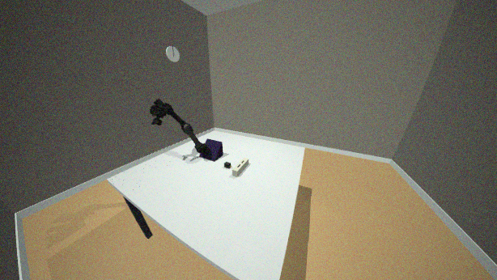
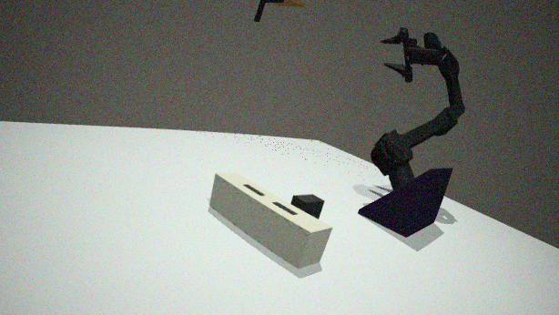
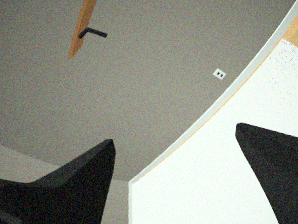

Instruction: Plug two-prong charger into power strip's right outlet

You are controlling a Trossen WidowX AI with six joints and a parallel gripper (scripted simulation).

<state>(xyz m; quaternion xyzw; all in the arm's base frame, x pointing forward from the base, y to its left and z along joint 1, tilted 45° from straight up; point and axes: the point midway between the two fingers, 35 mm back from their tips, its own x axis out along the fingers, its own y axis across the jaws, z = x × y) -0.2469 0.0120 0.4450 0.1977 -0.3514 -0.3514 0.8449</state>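
The black charger point(image 1: 227, 165) point(image 2: 309, 206) is a small dark block on the table, close beside the power strip. Its prongs cannot be made out. The cream power strip point(image 1: 240, 169) point(image 2: 260, 228) lies on the table with two dark outlet slots on its top. In the exterior view the strip partly hides the charger. My gripper point(image 2: 383, 53) point(image 3: 177, 139) is open and empty, raised high above the table and away from both the charger and the strip. The wrist view shows neither of them between the spread fingers.
A dark purple block point(image 1: 213, 150) point(image 2: 411, 205) stands on the white table point(image 1: 227, 210) point(image 2: 114, 255) by the arm's base, near the charger. The wrist view shows a wall with a small white wall socket point(image 3: 219, 74) beyond the table edge.
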